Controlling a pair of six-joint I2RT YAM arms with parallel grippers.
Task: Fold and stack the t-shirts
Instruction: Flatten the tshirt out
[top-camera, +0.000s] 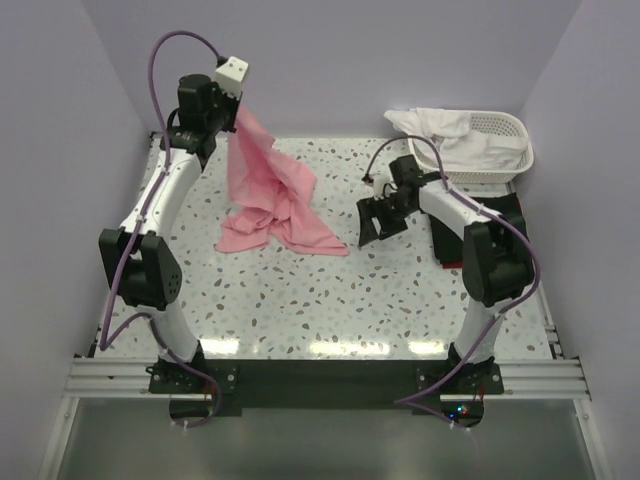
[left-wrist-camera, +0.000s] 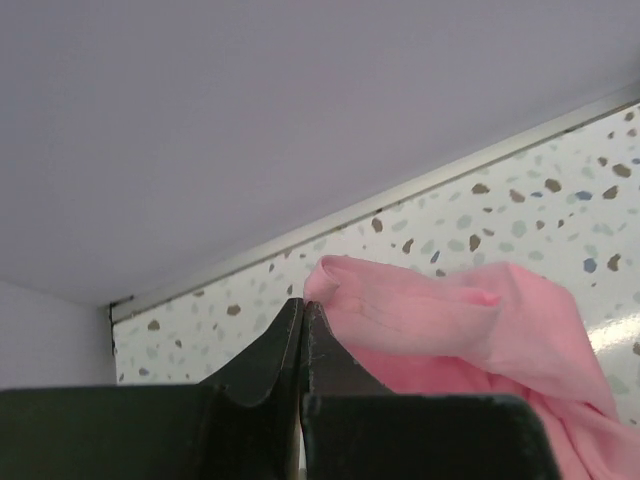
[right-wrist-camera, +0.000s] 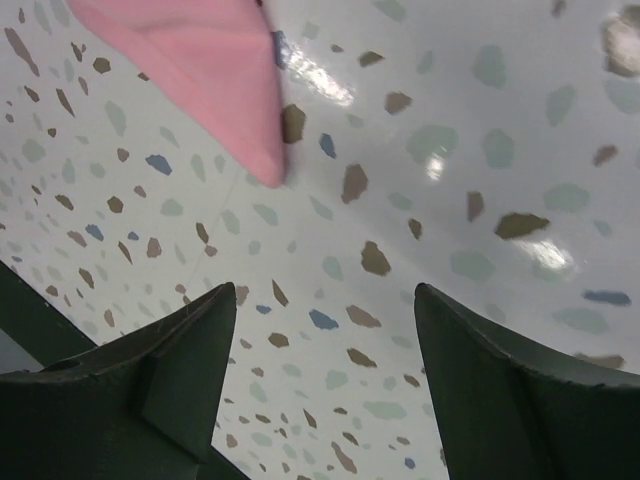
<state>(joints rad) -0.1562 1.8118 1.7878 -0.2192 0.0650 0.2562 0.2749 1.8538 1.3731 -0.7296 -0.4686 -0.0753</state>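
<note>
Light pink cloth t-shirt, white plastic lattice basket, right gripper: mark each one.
Light pink cloth t-shirt (top-camera: 272, 195), top external view, hanging middle fold.
White plastic lattice basket (top-camera: 508, 130), top external view, bare lattice wall.
Right gripper (right-wrist-camera: 325, 290), right wrist view, midway between fingertips.

A white worktop (top-camera: 300, 300) speckled with brown, grey and blue chips fills the middle of the top view. Bright patches of lamp glare lie along its lower edge. In the upper right of that frame a white plastic lattice basket (top-camera: 497, 123) sits at the worktop's far right corner, close to the back wall. Plain lavender walls (top-camera: 400, 50) close the space at the back, left and right. Across the bottom runs a silver metal rail (top-camera: 110, 378) with a black plate (top-camera: 320, 385) over its middle. In the left wrist view, a pale strip (left-wrist-camera: 400, 195) marks where wall meets worktop. The right wrist view shows the same speckled surface, glossy with reflections.
</note>
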